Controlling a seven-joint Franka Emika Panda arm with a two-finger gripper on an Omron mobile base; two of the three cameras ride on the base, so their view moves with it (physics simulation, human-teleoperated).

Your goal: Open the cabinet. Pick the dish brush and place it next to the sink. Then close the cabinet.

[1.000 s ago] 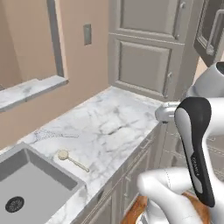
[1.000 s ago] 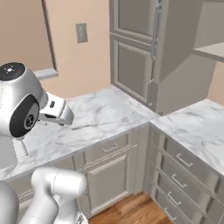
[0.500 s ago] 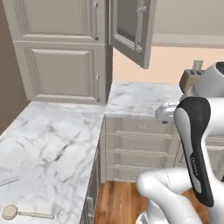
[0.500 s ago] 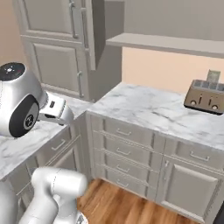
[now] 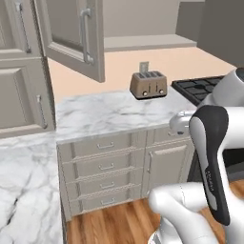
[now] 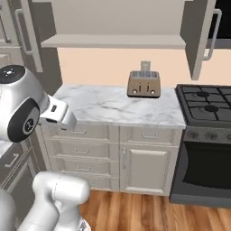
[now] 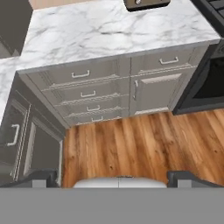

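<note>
While jaws [image 7: 118,177] gape, arm faces wood floor [image 7: 144,144].

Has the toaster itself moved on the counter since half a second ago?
No. The toaster stands against the wall by the same outlet as before. The whole picture shifted because the base turned, so the camera moved.

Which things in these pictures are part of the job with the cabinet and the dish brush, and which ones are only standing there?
Part of the job:
- cabinet, both doors open
- tool, open, holding nothing

Only standing there:
- toaster on the marble counter
- stove
- drawers under the counter
</note>
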